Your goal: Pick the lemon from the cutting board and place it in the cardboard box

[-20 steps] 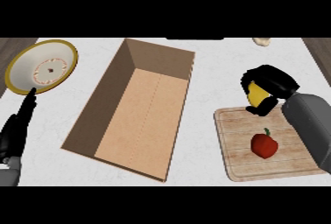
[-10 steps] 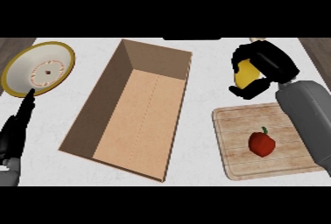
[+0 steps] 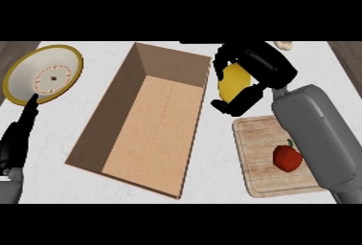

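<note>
My right hand (image 3: 262,67) is shut on the yellow lemon (image 3: 233,81), with fingers and thumb curled round it. It hangs above the counter just right of the cardboard box's (image 3: 113,119) right wall, off the far left corner of the wooden cutting board (image 3: 258,165). The box is open-topped and long, lying at a slant in the middle of the view. My left hand (image 3: 16,143) rests open at the left edge, fingers pointing up toward the plate.
A red pepper (image 3: 286,158) lies on the cutting board beside my right forearm. A yellow-rimmed plate (image 3: 44,74) sits at the far left. A small pale object (image 3: 285,45) lies at the back right of the white counter.
My right hand has carried the lemon to the left, toward the box. The left hand has stayed still.
</note>
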`<state>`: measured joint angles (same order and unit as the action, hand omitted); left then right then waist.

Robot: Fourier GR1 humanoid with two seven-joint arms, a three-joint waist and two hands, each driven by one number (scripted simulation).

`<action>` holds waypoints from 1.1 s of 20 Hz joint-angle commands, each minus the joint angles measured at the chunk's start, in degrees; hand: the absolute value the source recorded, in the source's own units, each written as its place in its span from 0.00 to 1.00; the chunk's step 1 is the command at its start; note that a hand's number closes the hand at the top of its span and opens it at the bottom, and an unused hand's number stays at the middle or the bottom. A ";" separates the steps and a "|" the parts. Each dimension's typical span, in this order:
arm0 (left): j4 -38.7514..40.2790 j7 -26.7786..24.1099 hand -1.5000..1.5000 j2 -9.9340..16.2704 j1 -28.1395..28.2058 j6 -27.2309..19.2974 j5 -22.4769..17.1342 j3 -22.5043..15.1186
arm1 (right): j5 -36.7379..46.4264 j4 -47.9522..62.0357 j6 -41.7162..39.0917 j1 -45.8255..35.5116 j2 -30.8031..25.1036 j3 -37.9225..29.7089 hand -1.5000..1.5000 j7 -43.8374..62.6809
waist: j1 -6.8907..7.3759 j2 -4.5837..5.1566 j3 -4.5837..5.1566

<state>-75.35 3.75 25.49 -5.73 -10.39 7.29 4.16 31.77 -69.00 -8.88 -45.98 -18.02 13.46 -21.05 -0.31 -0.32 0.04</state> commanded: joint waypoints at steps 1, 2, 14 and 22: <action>-1.13 -0.62 0.50 0.40 1.62 1.79 -1.04 0.92 | -1.82 -4.33 -4.10 -3.09 6.90 0.53 1.00 11.58 | 0.57 0.03 0.00; 0.87 -0.89 0.50 -0.63 -0.51 0.20 0.49 0.54 | -2.50 -2.86 -4.44 -4.13 8.14 -0.18 1.00 11.60 | 0.49 0.22 0.00; 1.96 -1.42 0.50 -0.62 -2.63 2.76 1.43 1.00 | -10.41 17.47 7.22 -19.05 17.93 8.15 1.00 22.27 | 2.51 0.76 0.02; 2.38 -1.00 0.50 -2.48 -5.37 2.43 2.56 0.06 | -16.34 31.23 16.10 -26.08 18.01 18.66 1.00 22.44 | 4.43 1.25 0.09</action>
<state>-74.93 3.35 23.65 -8.35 -7.93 9.32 4.44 17.75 -42.97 3.03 -68.78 -0.21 26.44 -0.64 3.16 0.62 0.08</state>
